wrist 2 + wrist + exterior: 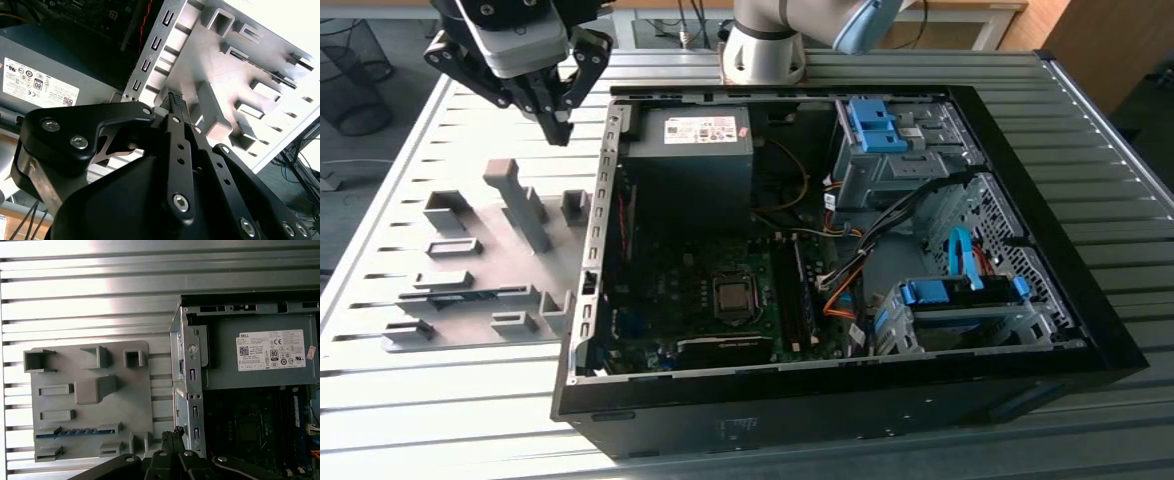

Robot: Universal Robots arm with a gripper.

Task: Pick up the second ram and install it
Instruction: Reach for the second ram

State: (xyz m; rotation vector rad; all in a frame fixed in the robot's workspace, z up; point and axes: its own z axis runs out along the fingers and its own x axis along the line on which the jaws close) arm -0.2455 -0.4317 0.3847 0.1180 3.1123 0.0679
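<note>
Gripper (560, 128) hangs just beside the open computer case (854, 410), fingers pressed together and, as far as I can make out, empty, while the second ram (75, 431) sits on edge in the grey holder plate (135, 400), untouched.

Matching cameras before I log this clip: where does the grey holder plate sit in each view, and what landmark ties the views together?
Exterior view: the grey holder plate lies on the slatted table, at the exterior view's left of the computer case.
First wrist view: the plate lies flat beside the case's metal edge.
Second wrist view: the plate lies just past that edge.
Shared landmark: the power supply's pale label.
</note>
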